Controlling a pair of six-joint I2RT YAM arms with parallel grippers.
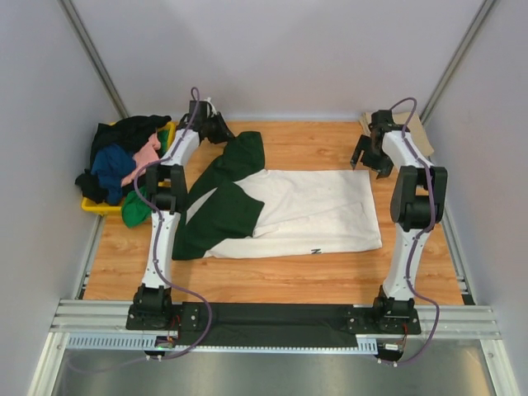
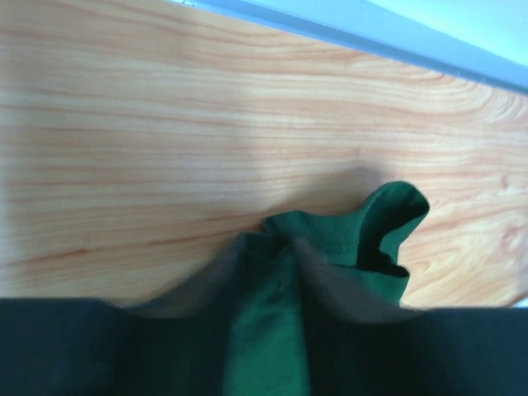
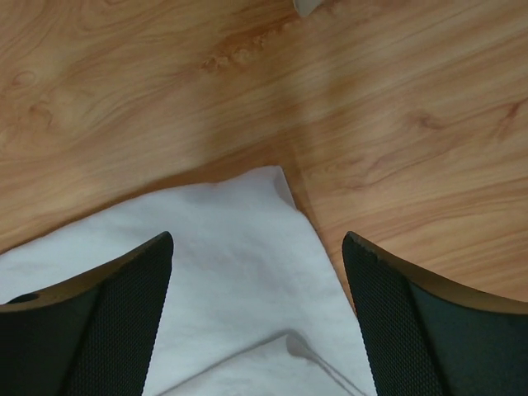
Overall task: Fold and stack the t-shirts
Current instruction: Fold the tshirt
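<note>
the cream t-shirt (image 1: pixel 313 210) is lying spread on the counter (image 1: pixel 272 276), soft and limp, best pinched at corners. the right hand (image 1: pixel 373 163) is hovering open over one; the left hand (image 1: pixel 216 128) is straddling the green sleeve (image 2: pixel 363 239), grip unclear.

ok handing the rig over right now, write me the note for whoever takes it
left gripper: far left; the green sleeve of the cream shirt runs between its fingers, grip unclear (blurred).
right gripper: open above the cream shirt's far right corner, holding nothing.
The cream shirt lies spread on the table, sleeve side partly turned in. The pile of shirts sits in the yellow tray. A tan cloth at the far right corner may be a folded one.
Left to do: finish this fold, then fold and stack the pile.
</note>
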